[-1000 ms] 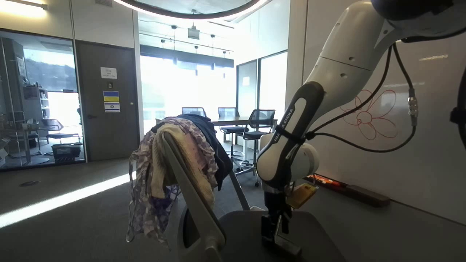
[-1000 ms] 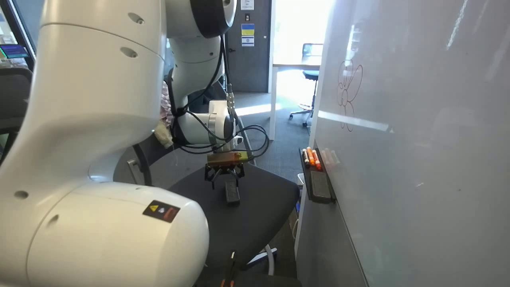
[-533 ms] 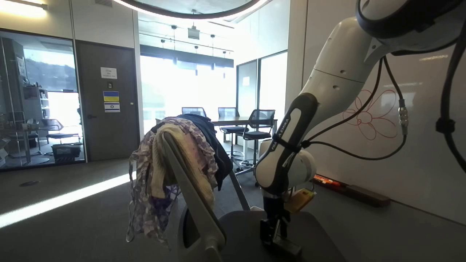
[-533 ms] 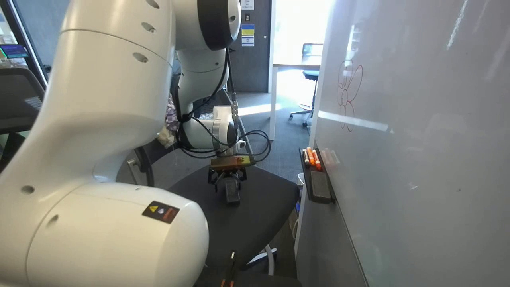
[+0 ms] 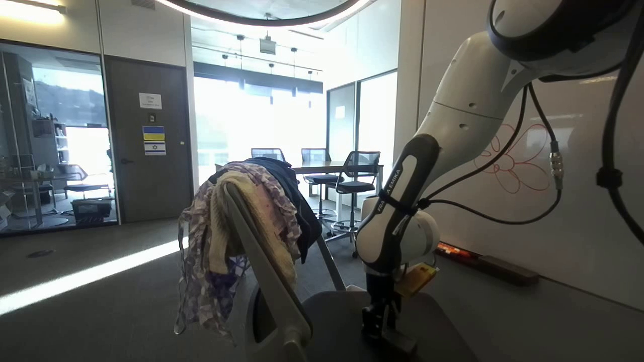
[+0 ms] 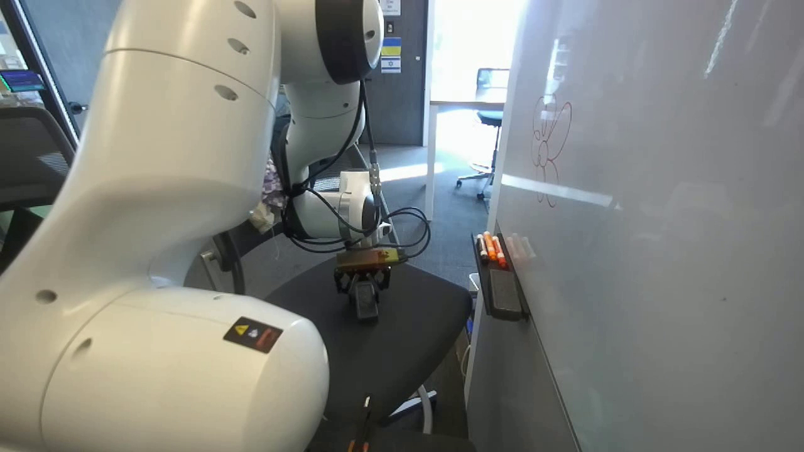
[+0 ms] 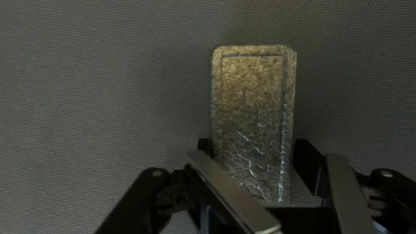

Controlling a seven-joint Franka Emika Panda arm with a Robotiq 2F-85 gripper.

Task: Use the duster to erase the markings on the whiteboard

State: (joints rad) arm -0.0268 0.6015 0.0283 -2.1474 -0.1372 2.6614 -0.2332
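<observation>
Wrist view: gripper (image 7: 252, 145) astride duster (image 7: 253, 117) on seat (image 7: 97, 97), can't tell if clamped; narrow-width straddle presumably leaves length jutting ahead to wipe markings (image 6: 545, 150), above gripper in both exterior views.

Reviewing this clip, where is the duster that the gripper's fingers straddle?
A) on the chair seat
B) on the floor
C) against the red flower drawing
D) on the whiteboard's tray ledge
A: in an exterior view the duster lies on the dark chair seat, apart from the whiteboard, and in the wrist view the gripper straddles it.
</observation>
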